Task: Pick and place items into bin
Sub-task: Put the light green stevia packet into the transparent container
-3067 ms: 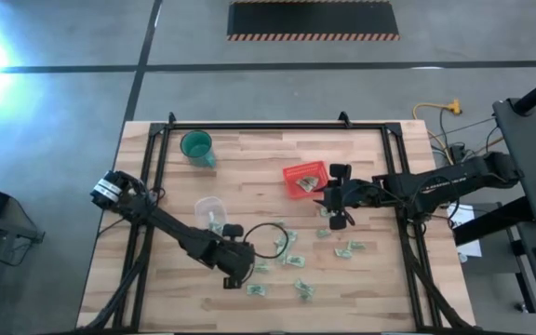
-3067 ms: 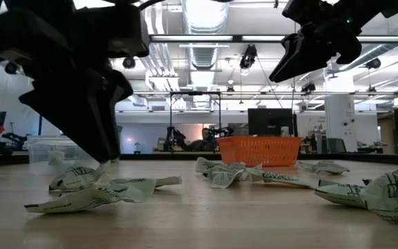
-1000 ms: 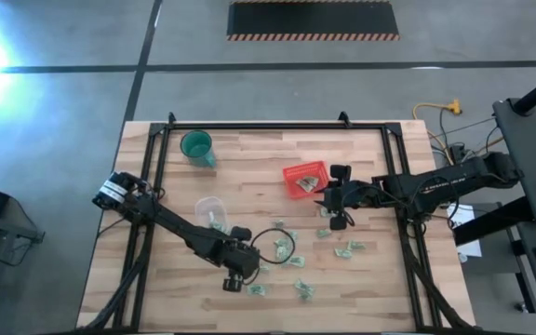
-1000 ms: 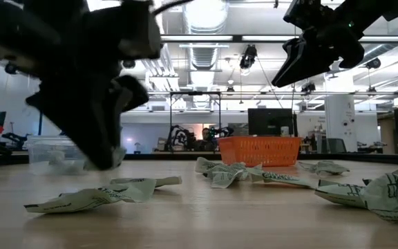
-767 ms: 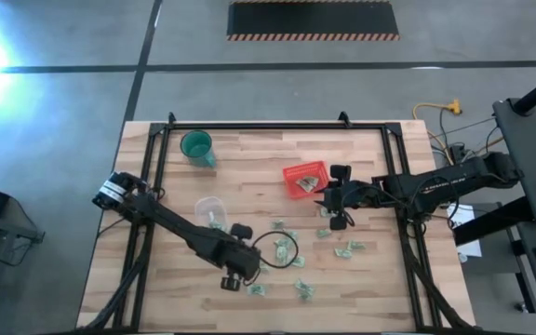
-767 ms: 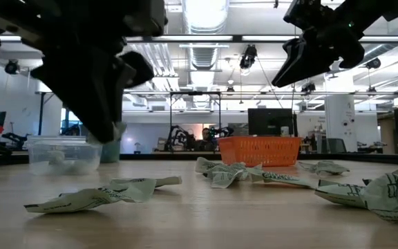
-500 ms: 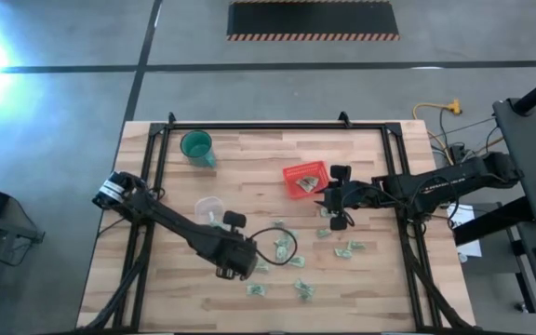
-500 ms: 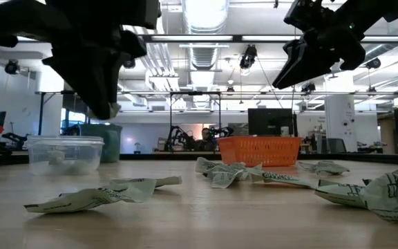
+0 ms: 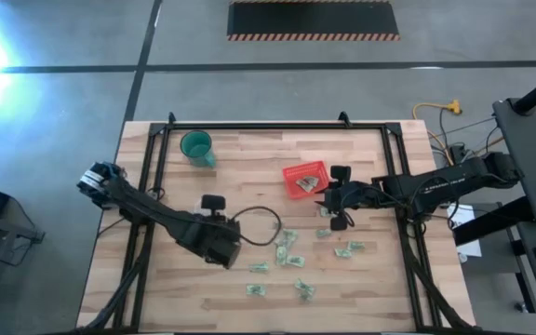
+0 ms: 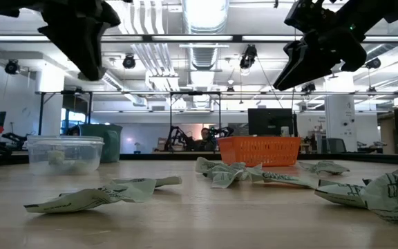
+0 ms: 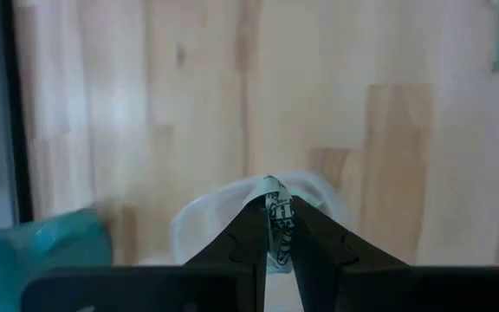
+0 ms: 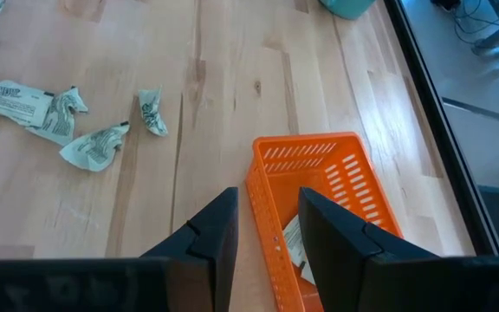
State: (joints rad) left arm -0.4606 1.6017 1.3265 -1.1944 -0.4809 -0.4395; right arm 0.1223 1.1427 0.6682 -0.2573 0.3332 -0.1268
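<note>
Several pale green and white crumpled items (image 9: 287, 244) lie scattered on the wooden table; in the low view they lie in front (image 10: 102, 195). The red basket (image 9: 305, 179) sits right of the table's middle, two items (image 12: 294, 243) lying in it. My left gripper (image 9: 212, 205) is raised over a clear round tub (image 11: 219, 212) and shut on one item. My right gripper (image 9: 329, 196) hovers open just right of the basket, its fingers over the basket's near wall (image 12: 262, 186). My left gripper (image 11: 275, 208) pinches a small pale green item (image 11: 278, 218) between its two fingers, which point down from above. The item is lifted clear of the table and sits over the clear tub; only a strip of it shows between the fingers.
A teal round cup (image 9: 196, 146) stands near the far left corner. The clear tub (image 10: 64, 153) holds a pale scrap. A black cable loop (image 9: 259, 226) trails from my left arm. Black frame rails (image 9: 161, 158) run along the table's sides.
My left gripper has risen from the near side of the table with the item pinched, lifting it clear, and has moved toward the far-left, ending above the clear tub. The remaining items on the table have stayed in place.
</note>
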